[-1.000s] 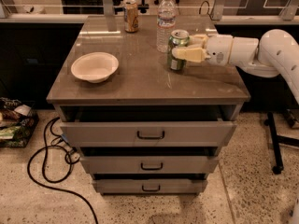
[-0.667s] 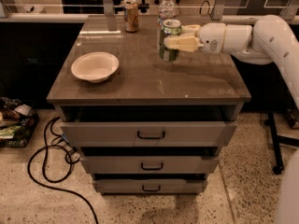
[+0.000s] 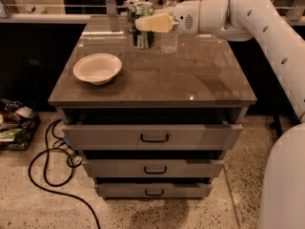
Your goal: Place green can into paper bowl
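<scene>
Camera view shows the task partly done. The claw (image 3: 145, 23) reaches in from the right at the far edge of the brown surface (image 3: 190, 75), its pale fingers closed around the upper part of the shiny green metal drink can with a silver top (image 3: 143, 39). The can stands upright in that grip, just beside the clear plastic water bottle (image 3: 169, 36). Its base seems raised a little off the surface, though I cannot be sure. The shallow round off-white paper bowl (image 3: 97, 68) sits empty near the left edge, well apart from the can. So the grasp looks made; what remains is carrying the can left and forward over the bowl, lowering it in, and letting go.
</scene>
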